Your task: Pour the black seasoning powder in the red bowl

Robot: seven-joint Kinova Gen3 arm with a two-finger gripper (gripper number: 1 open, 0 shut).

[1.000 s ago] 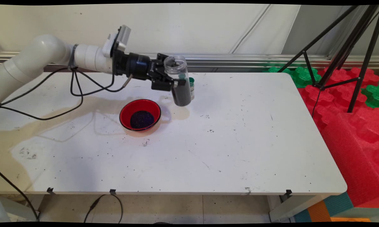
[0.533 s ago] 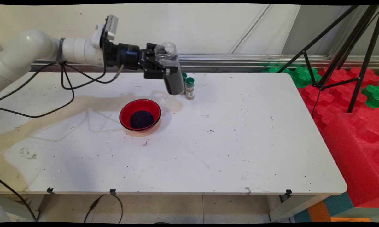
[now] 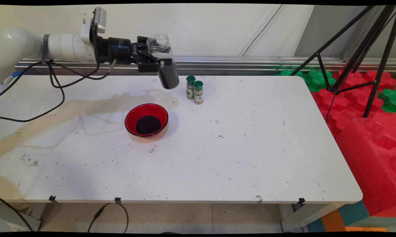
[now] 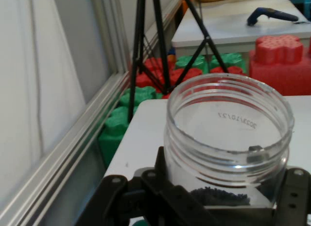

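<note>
Moved: gripper [image 3: 158,64] carries the open jar [image 3: 164,62] up and left, uncovering both spice bottles [image 3: 194,90] | Hold: clamped round jar, upright, dark grains low inside | Place: above and beyond red bowl [image 3: 146,119] | Care: keep mouth level, grip firm

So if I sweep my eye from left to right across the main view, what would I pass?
Gripper holding the clear jar → red bowl lower down, overlapping sideways → two green-capped spice bottles → black tripod over red and green foam blocks.
</note>
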